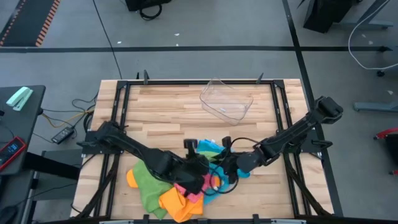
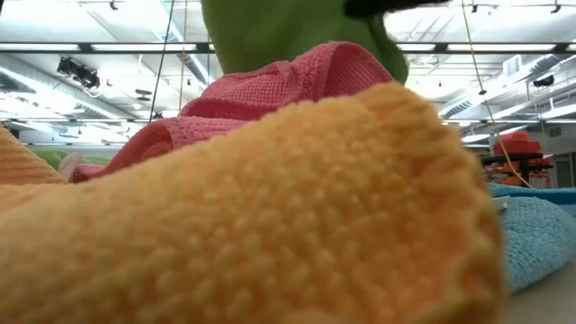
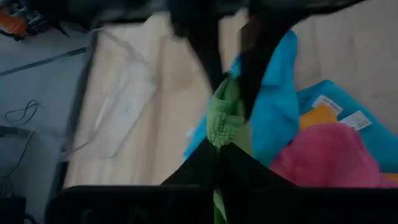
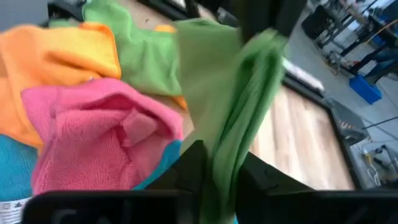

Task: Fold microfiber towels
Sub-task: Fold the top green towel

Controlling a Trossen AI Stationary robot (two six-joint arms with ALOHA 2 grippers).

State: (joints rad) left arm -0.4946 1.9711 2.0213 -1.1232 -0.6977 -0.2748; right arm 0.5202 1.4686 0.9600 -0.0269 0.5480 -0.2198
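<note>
- Pale wood-plank table [image 1: 168,109] in a dark frame, on a grey floor crossed by black lines; ceiling strip lights and beams visible from table height.
- Side desk [image 1: 18,134] off the left edge, carrying small devices, cables trailing beside it.
- One clear plastic tray [image 1: 226,99] near the back edge, right of centre, well apart from the cloths.
- One heap of microfiber towels [image 1: 177,186] at the front edge, centre; at least five cloths: two green [image 4: 146,59], one orange [image 2: 270,225], one pink [image 4: 99,137], one sky blue [image 3: 277,99].
- Left gripper [image 3: 217,155] over the heap's middle, fingers pressed together on a green towel [image 3: 222,115].
- Right gripper [image 4: 217,168] just right of it, at the heap's right side, fingers opening on the same green towel.
</note>
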